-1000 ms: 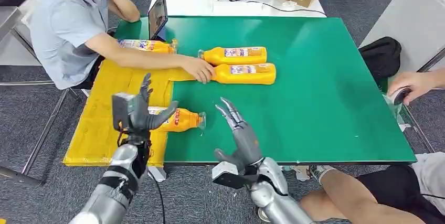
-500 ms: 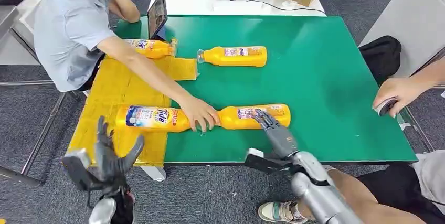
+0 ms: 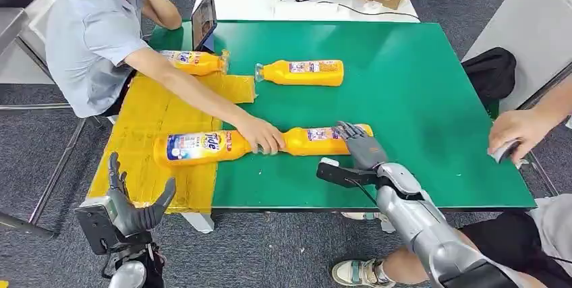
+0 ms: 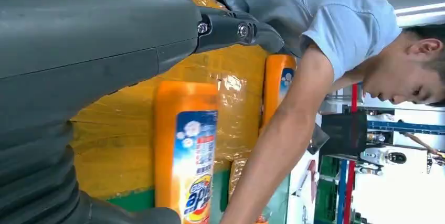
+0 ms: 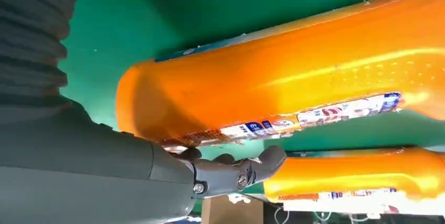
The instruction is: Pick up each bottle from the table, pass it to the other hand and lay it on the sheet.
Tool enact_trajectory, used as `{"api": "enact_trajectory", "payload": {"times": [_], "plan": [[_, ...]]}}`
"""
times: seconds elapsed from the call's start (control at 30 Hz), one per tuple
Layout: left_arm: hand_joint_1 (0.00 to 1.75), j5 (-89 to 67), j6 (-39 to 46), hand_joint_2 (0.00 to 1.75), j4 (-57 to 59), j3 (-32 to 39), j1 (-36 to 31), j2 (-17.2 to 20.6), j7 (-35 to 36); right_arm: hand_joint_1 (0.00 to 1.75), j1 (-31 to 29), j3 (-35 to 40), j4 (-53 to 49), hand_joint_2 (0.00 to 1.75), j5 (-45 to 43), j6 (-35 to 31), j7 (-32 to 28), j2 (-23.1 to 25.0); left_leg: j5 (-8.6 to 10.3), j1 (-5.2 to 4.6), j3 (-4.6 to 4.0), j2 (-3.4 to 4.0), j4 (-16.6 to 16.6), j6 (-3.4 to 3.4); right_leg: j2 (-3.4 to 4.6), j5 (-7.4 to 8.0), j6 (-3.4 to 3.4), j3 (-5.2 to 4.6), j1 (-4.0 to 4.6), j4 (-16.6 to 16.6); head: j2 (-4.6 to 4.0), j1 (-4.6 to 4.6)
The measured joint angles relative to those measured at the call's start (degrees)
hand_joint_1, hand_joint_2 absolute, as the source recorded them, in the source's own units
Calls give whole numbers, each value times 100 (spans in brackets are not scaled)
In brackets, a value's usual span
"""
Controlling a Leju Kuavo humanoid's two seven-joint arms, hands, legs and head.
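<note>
Four bottles lie about, and the right robot hand (image 3: 357, 145) rests its fingers over the bottle (image 3: 327, 139) on the green table (image 3: 418, 99), seemingly not yet gripping, while the left robot hand (image 3: 131, 207) hangs open, so next comes closing and lifting.

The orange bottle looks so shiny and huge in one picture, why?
In the right wrist view the camera sits very close to the near bottle, so it looms large, with a bright glare streak along it. In the head view the same bottle looks ordinary-sized and matte under the right hand.
</note>
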Motion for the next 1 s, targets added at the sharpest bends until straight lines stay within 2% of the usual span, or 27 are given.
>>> {"api": "enact_trajectory", "payload": {"times": [0.4, 0.7, 1.0], "plan": [[0, -87, -57, 175, -63, 66, -11, 0, -138, 0, -184, 286, 239, 175, 142, -219, -212, 236, -1, 0, -1, 1, 0, 0, 0, -1, 0, -3, 1, 0, -2, -2], [0, -94, -127, 175, -52, 74, -18, 2, -100, 0, -575, 476, 619, 175, 24, 699, 603, 232, -1, -1, -1, -1, 1, 0, -1, -1, 0, -3, -2, -1, 0, 0], [0, -94, -181, 175, 83, 81, -114, 46, -79, 0, -896, 476, 1113, 175, -164, 1068, 824, 166, -1, -1, 1, -1, 1, 0, -1, 0, 0, -2, -2, -1, 0, 2]]}}
